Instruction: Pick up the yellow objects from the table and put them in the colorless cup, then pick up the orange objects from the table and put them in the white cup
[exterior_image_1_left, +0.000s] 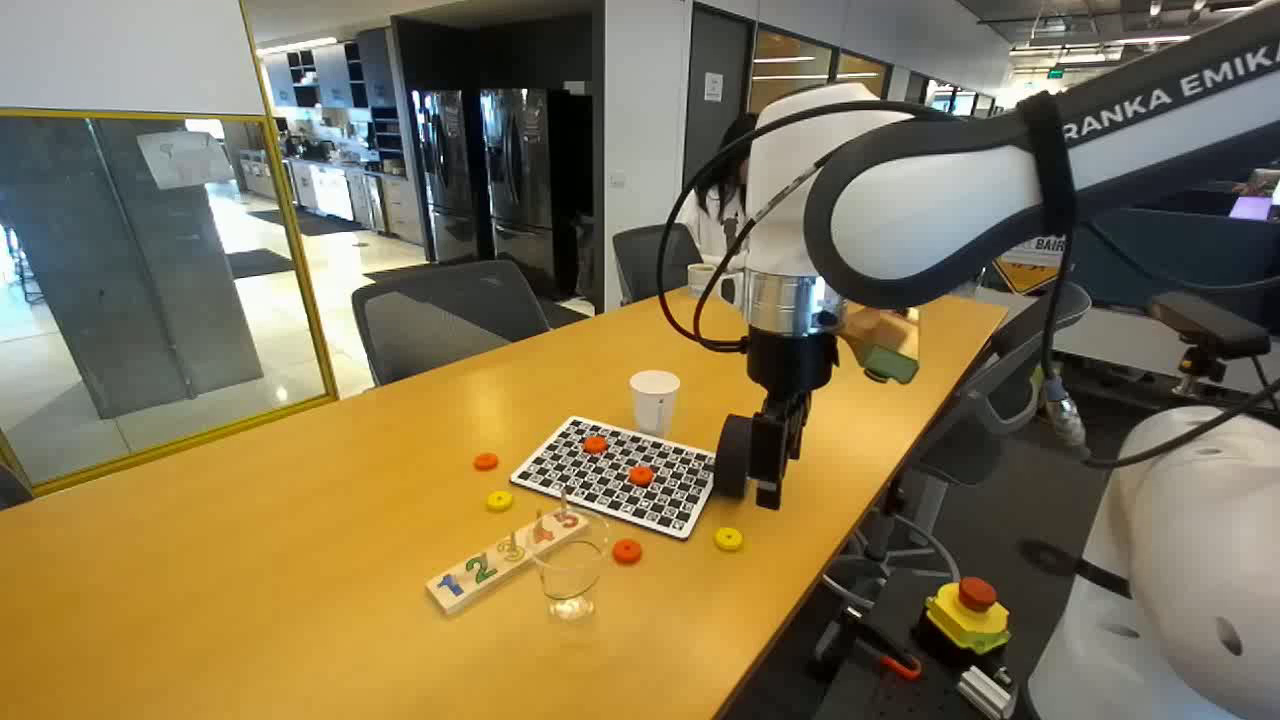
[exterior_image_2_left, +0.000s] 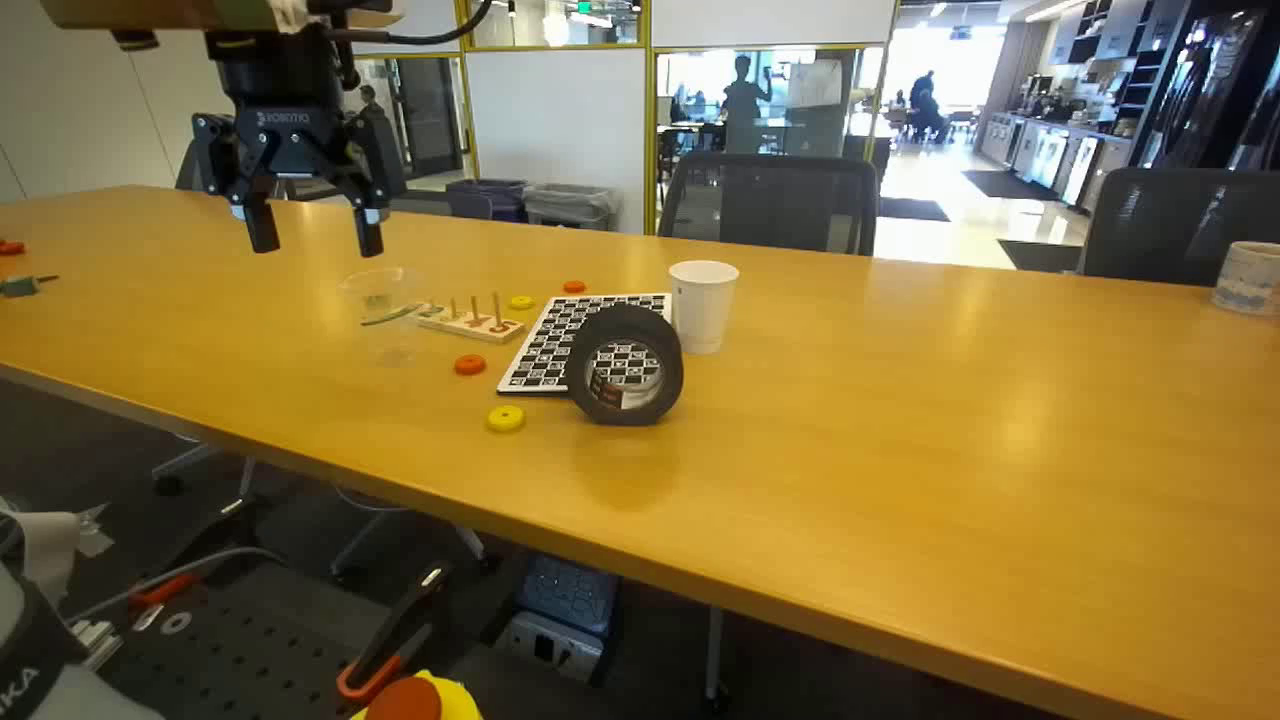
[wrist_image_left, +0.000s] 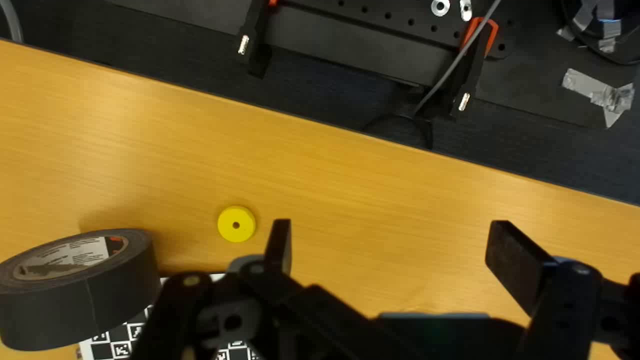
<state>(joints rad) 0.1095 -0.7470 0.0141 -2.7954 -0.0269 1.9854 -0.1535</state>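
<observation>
My gripper (exterior_image_2_left: 316, 238) hangs above the table (exterior_image_1_left: 300, 580) with its jaws wide apart; only bare tabletop shows between the fingers in the wrist view. One yellow object (wrist_image_left: 236, 224) lies just outside a fingertip there. Another yellow object (exterior_image_1_left: 499, 501) rests beyond the numbered peg board. Of the orange objects, two sit on the checkered board, one (exterior_image_1_left: 595, 444) and another (exterior_image_1_left: 641, 476); a third (exterior_image_1_left: 627, 551) is beside the colorless cup (exterior_image_1_left: 570, 582) and one more (exterior_image_1_left: 486, 461) lies farther off. Upright behind the board stands the white cup (exterior_image_2_left: 703, 308). Neither cup shows in the wrist view.
A black tape roll (exterior_image_2_left: 660, 385) stands on edge by the checkered board (exterior_image_1_left: 565, 472). The peg board (exterior_image_1_left: 465, 585) touches or nearly touches the clear cup; I cannot tell which. A green item (exterior_image_1_left: 888, 365) lies farther along the table. The table's edge crosses the wrist view.
</observation>
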